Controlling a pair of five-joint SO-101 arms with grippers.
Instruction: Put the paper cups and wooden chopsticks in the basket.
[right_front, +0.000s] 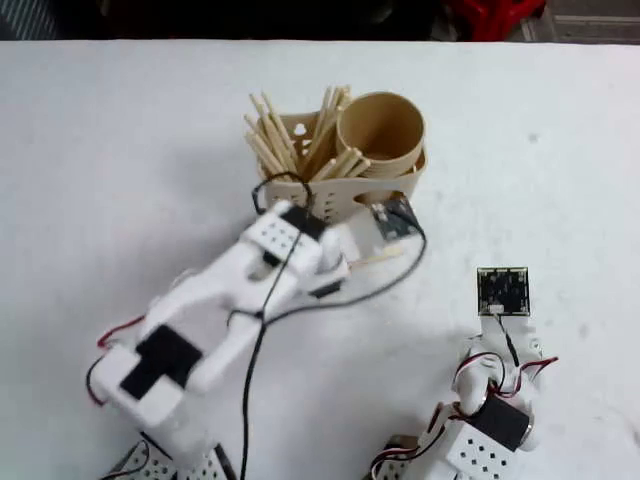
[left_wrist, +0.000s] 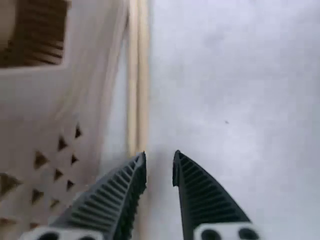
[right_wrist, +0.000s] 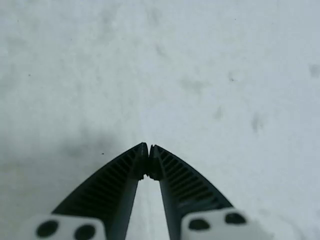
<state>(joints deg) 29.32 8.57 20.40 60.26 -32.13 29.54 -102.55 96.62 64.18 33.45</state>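
White tabletop (left_wrist: 240, 75) is showing two pale wooden chopsticks (left_wrist: 137, 75) lying beside the cream lattice basket (left_wrist: 55, 115), just past the left gripper (left_wrist: 159, 162) hanging slightly open, empty; right gripper (right_wrist: 148, 161) is sitting closed, empty.

Basket (right_front: 360, 196): you'll find it upright on the white table (right_front: 120, 150), towards the far edge.
Wooden chopsticks (right_front: 285, 135): your bundle stands fanned out in the basket's left part.
Paper cups (right_front: 381, 132): nested, mouth up, in the right part beside the bundle.
Loose chopstick (right_front: 378, 258): look just in front of the basket; it lies flat on the table.
Left arm (right_front: 215, 320): stretched out, its wrist at the basket's front wall.
Right arm (right_front: 490, 420): folded near your edge, well apart from the basket.
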